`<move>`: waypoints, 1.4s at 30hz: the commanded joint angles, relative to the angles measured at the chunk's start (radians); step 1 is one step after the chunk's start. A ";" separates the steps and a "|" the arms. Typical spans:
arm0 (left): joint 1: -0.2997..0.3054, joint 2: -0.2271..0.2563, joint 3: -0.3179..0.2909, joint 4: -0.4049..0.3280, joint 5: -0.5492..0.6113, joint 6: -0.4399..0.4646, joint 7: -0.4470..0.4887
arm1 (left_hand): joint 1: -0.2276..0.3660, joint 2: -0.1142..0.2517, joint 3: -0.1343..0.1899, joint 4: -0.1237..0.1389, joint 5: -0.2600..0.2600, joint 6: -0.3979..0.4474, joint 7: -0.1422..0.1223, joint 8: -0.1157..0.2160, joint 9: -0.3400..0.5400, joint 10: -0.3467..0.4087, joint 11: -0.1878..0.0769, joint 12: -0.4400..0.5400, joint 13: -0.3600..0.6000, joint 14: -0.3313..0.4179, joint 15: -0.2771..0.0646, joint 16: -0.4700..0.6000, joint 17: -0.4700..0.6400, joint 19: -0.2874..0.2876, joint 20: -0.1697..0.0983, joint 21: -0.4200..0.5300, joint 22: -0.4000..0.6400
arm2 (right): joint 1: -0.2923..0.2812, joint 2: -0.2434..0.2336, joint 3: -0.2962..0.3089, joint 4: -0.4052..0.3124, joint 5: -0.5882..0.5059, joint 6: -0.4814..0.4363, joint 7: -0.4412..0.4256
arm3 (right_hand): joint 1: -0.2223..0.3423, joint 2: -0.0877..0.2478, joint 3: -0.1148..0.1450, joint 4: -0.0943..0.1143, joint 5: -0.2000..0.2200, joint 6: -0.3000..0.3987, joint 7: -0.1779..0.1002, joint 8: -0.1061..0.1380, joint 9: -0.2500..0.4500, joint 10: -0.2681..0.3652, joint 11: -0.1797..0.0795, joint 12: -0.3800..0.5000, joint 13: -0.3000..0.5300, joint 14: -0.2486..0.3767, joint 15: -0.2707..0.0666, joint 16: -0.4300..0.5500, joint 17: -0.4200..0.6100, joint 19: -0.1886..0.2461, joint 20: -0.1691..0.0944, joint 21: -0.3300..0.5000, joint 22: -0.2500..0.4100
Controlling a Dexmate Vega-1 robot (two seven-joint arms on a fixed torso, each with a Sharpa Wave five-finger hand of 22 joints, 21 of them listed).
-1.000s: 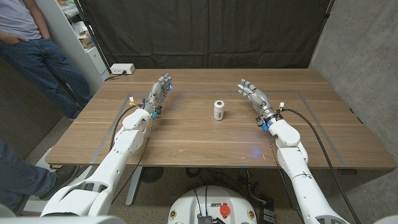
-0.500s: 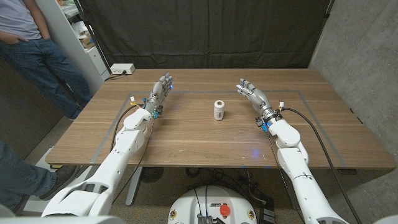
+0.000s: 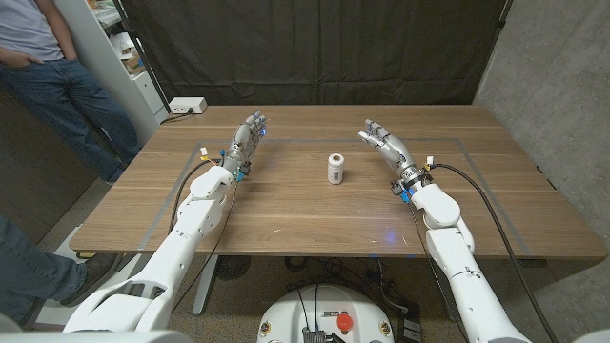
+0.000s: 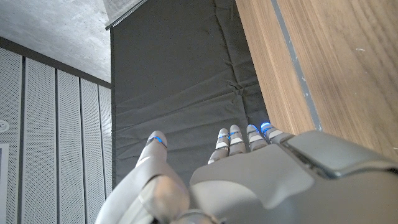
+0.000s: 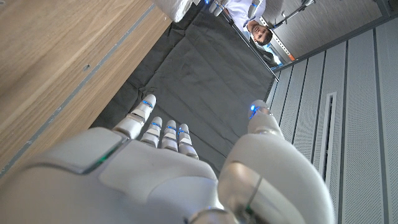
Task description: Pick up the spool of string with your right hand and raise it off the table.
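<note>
Near the middle of the wooden table, your spool of string stands upright, untouched. Your right hand sits well to its right, fingers spread and holding nothing. Your left hand waits on the other side, fingers extended, likewise empty.

White glossy arm shells, grey metallic robot hand with blue-lit fingertips, black cables along forearms
</note>
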 commanded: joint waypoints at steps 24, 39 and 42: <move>0.003 0.003 0.010 -0.005 -0.002 0.000 -0.007 | 0.006 0.011 -0.003 -0.003 -0.006 0.006 0.003 0.000 0.003 0.000 0.002 -0.002 0.004 -0.003 0.007 0.003 0.003 -0.007 0.007 0.001 0.004 | -0.051 -0.009 -0.022 -0.030 -0.089 0.089 -0.039 | 0.002 -0.012 -0.009 0.002 0.017 -0.010 -0.001 0.004 0.002 -0.008 0.001 0.001 0.000 -0.008 -0.001 0.003 0.000 -0.005 -0.001 0.003 0.004; 0.008 0.002 0.007 -0.007 -0.006 -0.006 -0.008 | 0.006 0.011 -0.003 -0.003 -0.006 0.007 0.003 0.000 0.003 -0.001 0.001 -0.002 0.004 -0.003 0.007 0.003 0.003 -0.008 0.012 0.001 0.004 | -0.048 -0.013 -0.049 -0.038 -0.134 0.087 -0.047 | 0.004 -0.014 -0.011 0.004 0.026 -0.015 -0.003 0.004 0.002 -0.010 0.002 0.001 0.000 -0.008 0.002 0.005 0.001 -0.006 0.001 0.004 0.004; 0.009 0.002 0.007 -0.006 -0.007 -0.006 -0.009 | 0.006 0.011 -0.004 -0.003 -0.006 0.008 0.003 0.000 0.003 0.000 0.004 -0.002 0.004 -0.003 0.007 0.003 0.003 -0.009 0.013 0.001 0.004 | -0.049 -0.016 -0.053 -0.042 -0.144 0.086 -0.048 | 0.004 -0.015 -0.012 0.004 0.028 -0.016 -0.004 0.004 0.002 -0.012 0.004 0.001 0.000 -0.008 0.003 0.005 0.001 -0.007 0.001 0.004 0.004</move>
